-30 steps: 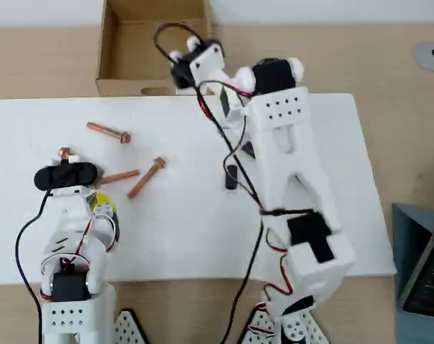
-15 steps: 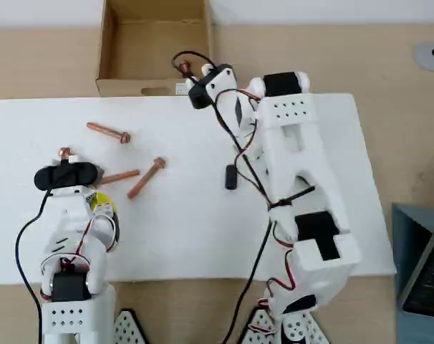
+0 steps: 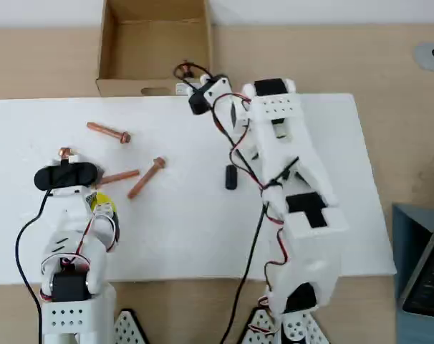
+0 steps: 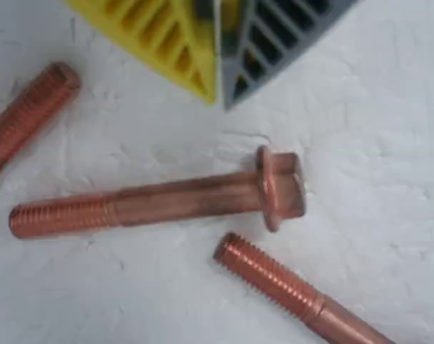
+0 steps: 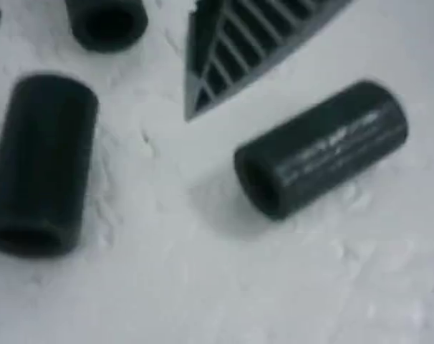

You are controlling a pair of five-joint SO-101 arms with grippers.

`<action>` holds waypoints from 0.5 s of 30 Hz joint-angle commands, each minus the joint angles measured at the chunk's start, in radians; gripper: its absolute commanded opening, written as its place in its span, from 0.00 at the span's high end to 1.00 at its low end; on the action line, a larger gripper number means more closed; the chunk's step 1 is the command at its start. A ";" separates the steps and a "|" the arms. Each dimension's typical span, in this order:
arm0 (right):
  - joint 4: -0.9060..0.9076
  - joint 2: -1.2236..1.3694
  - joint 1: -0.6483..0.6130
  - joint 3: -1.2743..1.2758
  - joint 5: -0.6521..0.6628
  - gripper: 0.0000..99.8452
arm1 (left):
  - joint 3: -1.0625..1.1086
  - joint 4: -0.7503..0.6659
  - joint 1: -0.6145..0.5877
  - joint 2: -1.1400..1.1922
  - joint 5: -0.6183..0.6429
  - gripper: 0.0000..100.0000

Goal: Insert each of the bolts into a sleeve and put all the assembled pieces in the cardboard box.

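Several copper bolts lie on the white mat (image 3: 174,236): one (image 3: 108,132) at the far left, two (image 3: 147,177) (image 3: 120,176) nearer the middle. Close to them my left gripper (image 3: 99,202) hangs low, its yellow and grey fingertips (image 4: 218,89) shut together on nothing, just beside a bolt (image 4: 160,201) with a flanged head. My right arm (image 3: 281,143) stretches toward the cardboard box (image 3: 106,50). Its grey finger (image 5: 231,50) hangs over black sleeves (image 5: 321,158) (image 5: 41,165), open with nothing held. One sleeve (image 3: 231,177) lies beside that arm.
The box stands past the mat's far edge, its top open. A fourth bolt (image 3: 64,153) lies by the left arm's black wrist housing. Cables (image 3: 235,154) trail along the right arm. A dark device (image 3: 421,272) sits at the right table edge.
My right arm has drawn back from the box's near wall and lowered over the sleeves on the mat. The left arm and the bolts have stayed still.
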 commanded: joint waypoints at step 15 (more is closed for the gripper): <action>-0.064 0.145 0.041 -0.045 0.038 0.96 | 0.011 0.000 0.000 -0.007 0.000 1.00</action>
